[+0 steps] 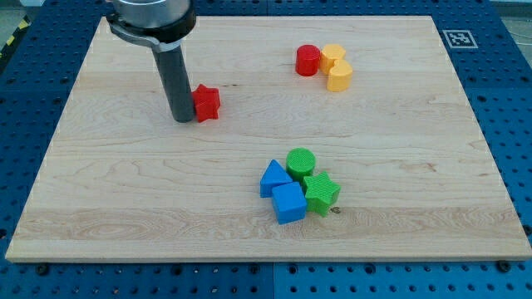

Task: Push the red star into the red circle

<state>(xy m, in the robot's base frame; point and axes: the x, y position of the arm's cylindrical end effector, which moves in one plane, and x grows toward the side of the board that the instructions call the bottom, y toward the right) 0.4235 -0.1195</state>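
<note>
On the wooden board (125, 191), red star (206, 102) touches my tip (182, 119).

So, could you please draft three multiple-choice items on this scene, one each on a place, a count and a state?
1. Where is my tip relative to the red star?
A. at its left side in the view
B. at its right side in the view
C. far below it, among the green blocks

2. How many blocks lie on the board?
A. five
B. eight
C. ten

3. How do the red star and the red circle stand?
A. touching
B. stacked
C. apart

Answers:
1 A, the rod stands against the star's left edge.
2 B, two red, two yellow, two green, two blue.
3 C, bare board separates them.
</note>
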